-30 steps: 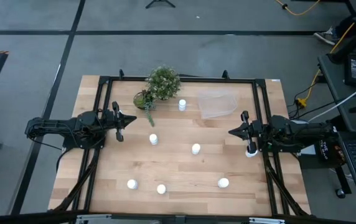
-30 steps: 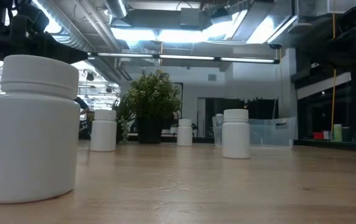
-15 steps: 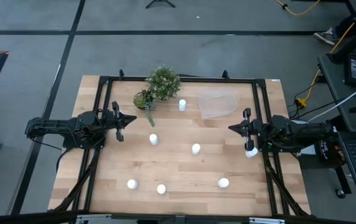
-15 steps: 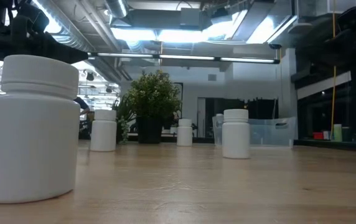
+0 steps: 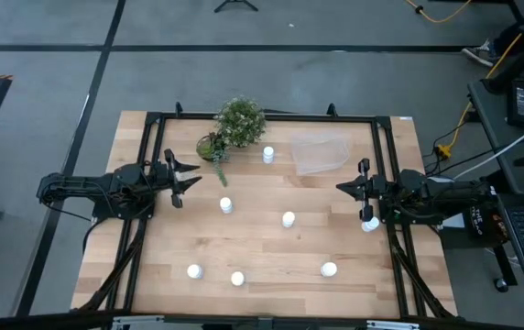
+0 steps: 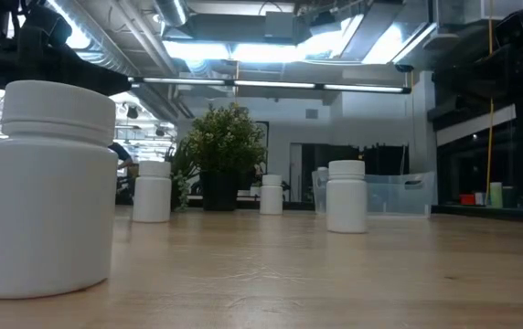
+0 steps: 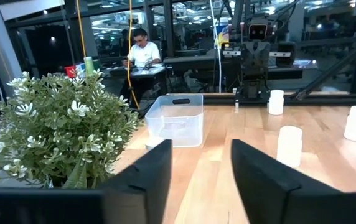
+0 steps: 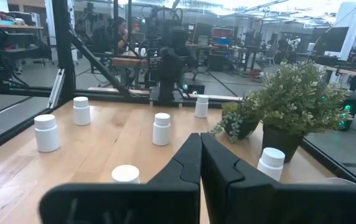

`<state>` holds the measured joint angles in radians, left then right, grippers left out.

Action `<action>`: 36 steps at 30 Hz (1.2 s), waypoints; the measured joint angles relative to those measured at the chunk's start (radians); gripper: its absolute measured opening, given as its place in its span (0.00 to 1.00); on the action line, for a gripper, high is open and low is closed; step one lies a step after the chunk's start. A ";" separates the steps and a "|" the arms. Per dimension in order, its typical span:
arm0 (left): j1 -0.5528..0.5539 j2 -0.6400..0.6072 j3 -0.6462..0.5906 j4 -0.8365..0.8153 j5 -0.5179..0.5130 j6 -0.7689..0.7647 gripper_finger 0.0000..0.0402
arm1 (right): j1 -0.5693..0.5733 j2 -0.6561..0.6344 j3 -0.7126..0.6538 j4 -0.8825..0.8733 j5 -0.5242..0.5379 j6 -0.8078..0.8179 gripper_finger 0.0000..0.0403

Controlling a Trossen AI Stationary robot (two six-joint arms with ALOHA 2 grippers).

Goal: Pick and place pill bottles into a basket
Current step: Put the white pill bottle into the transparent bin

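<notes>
The left claw [image 5: 187, 174], fingers spread and empty, hangs at the wooden worktop's [image 5: 271, 247] edge; the nearest small white cylindrical pill bottle [image 5: 226, 205] stands just ahead, the shallow clear plastic basket [image 5: 319, 154] well beyond. It should probably straddle the bottle squarely before closing. The right claw [image 5: 343, 192], pressed together, waits opposite.

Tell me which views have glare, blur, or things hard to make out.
Low view: bright ceiling lights glare, and the nearest pill bottle looms oversized. High view: even light, but the clear basket barely stands out from the table. Left wrist view: the left tool's fingers are soft dark shapes up close. Right wrist view: the workshop behind shows clearly.
</notes>
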<state>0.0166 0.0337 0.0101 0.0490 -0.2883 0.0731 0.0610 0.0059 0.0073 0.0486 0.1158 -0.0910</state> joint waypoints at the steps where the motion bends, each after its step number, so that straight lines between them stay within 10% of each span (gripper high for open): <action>1: 0.000 0.002 0.000 0.001 -0.007 0.004 0.44 | 0.000 0.000 0.000 0.000 0.000 0.000 0.01; 20: 0.000 0.139 0.074 -0.115 -0.305 -0.212 0.56 | 0.000 0.000 0.000 0.017 0.000 -0.019 0.01; 36: 0.000 0.579 0.499 -0.536 -0.520 -0.555 0.56 | 0.000 0.000 0.000 0.032 -0.001 -0.019 0.01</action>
<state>0.0170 0.6128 0.5088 -0.4874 -0.8082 -0.4822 0.0608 0.0063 0.0074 0.0803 0.1150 -0.1101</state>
